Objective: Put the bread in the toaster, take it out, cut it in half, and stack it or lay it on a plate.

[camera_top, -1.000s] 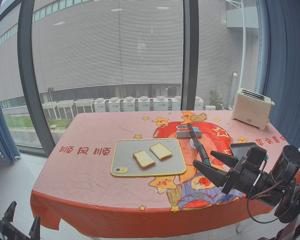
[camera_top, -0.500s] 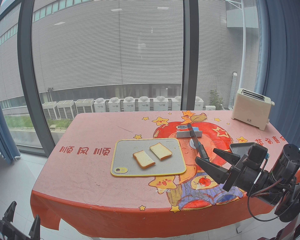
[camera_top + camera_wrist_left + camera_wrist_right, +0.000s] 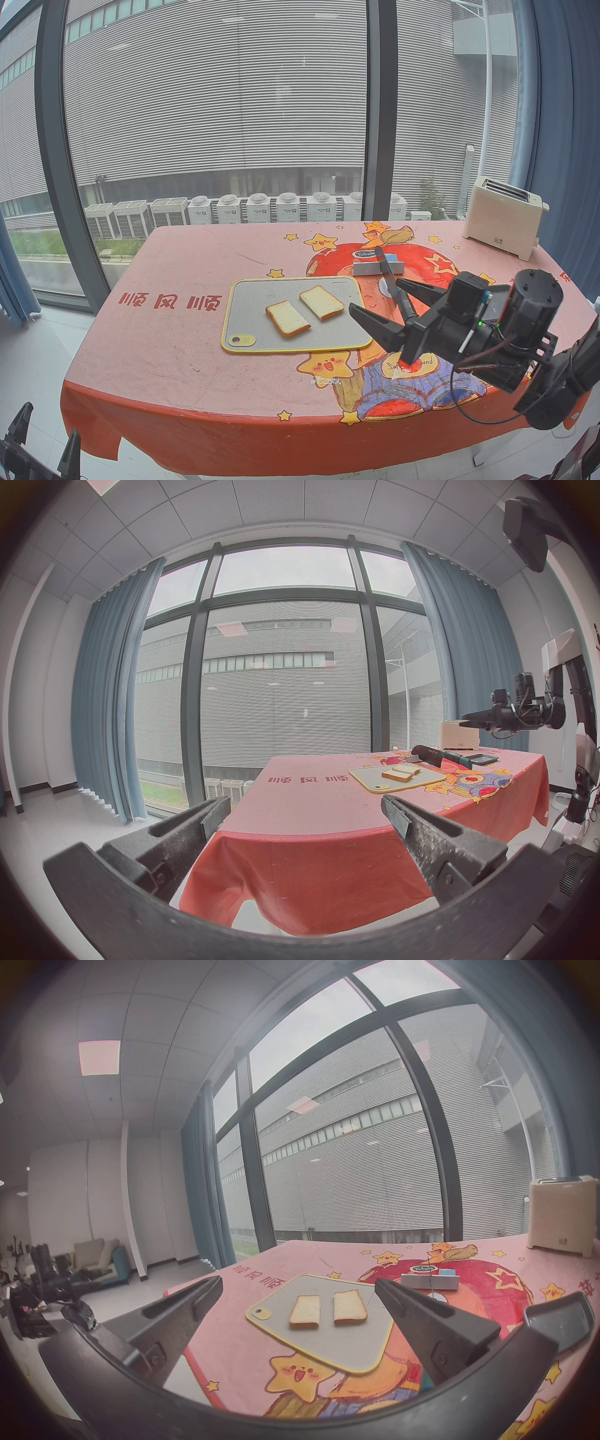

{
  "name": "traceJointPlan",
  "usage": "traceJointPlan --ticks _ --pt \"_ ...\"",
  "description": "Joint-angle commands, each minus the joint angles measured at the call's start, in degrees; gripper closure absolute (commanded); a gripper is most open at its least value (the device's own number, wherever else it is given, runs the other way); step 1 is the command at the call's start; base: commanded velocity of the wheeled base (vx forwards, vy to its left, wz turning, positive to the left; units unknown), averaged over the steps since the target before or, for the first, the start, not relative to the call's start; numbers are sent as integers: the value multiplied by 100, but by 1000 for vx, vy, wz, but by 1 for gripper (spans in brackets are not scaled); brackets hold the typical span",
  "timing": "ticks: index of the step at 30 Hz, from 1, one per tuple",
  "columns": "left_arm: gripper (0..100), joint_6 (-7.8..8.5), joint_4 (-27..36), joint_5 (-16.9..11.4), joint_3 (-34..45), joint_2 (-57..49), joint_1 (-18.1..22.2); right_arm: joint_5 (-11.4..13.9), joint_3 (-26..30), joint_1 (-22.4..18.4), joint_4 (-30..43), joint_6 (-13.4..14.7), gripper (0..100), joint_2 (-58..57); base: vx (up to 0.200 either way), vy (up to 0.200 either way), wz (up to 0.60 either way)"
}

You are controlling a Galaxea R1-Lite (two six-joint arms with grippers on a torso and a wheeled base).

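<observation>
Two toasted bread halves (image 3: 287,317) (image 3: 321,302) lie side by side on a grey cutting board with a yellow rim (image 3: 250,299). My right gripper (image 3: 377,297) hovers open just right of the board, above the black-handled knife (image 3: 400,295), with nothing between its fingers. In the right wrist view the halves (image 3: 305,1310) (image 3: 349,1306) and board (image 3: 337,1350) lie ahead between the open fingers (image 3: 437,1329). A dark plate (image 3: 486,295) sits right of the knife, partly hidden by the arm. The cream toaster (image 3: 505,215) stands at the far right corner. My left gripper (image 3: 50,425) is held open off the table's near left.
The knife's blade rests on a small blue and white holder (image 3: 377,267). A red printed cloth (image 3: 169,350) covers the table and drapes over its front edge. Large windows stand behind the table. The left wrist view shows the table (image 3: 325,792) from afar.
My right gripper has swung left and away from the front edge, from beside the plate to over the knife handle near the board. Bread, knife and left arm have not moved.
</observation>
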Motion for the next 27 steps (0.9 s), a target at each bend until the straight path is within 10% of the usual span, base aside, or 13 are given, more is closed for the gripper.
traceJointPlan --ticks 1,11,27 --pt "0 1 -1 1 84 -22 -2 2 -1115 -111 1048 -267 0 571 0 0 0" --pt "0 1 -1 1 84 -22 -2 2 -4007 -322 4344 -275 0 1160 0 0 0" --pt "0 1 -1 1 84 -22 -2 -262 -5747 -296 6295 -284 0 1959 0 0 0"
